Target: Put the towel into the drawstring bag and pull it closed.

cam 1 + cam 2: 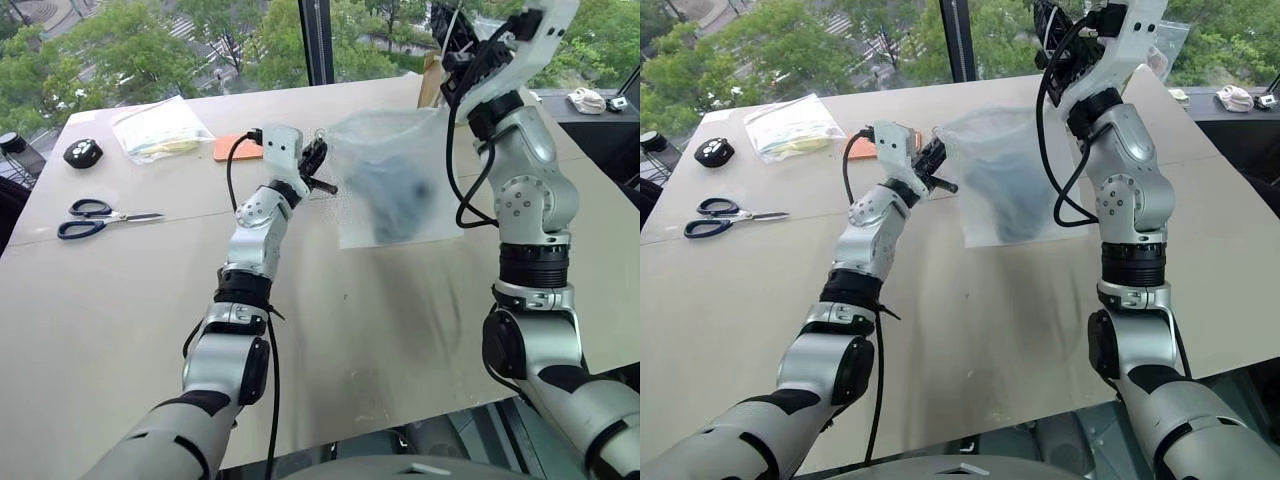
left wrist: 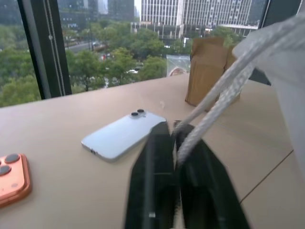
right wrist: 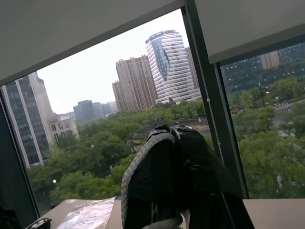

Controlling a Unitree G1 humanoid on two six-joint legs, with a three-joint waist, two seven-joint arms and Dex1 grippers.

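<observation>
The drawstring bag [image 1: 390, 180], translucent white, hangs in the air above the middle of the table. The towel [image 1: 400, 200] shows as a dark bluish mass inside it. My left gripper [image 1: 318, 165] is at the left corner of the bag's mouth, shut on a white cord [image 2: 214, 100] that runs taut from between its fingers up to the bag. My right gripper [image 1: 455, 40] is raised above the bag's right corner and is shut on another cord [image 3: 131, 171], which loops around its fingers.
Scissors [image 1: 100, 217] lie at the table's left, with a black round object [image 1: 82, 152] and a clear plastic zip bag [image 1: 160, 130] behind them. An orange phone [image 1: 235, 147] and a light blue phone [image 2: 121, 136] lie behind my left gripper. A brown box [image 2: 207, 71] stands at the far edge.
</observation>
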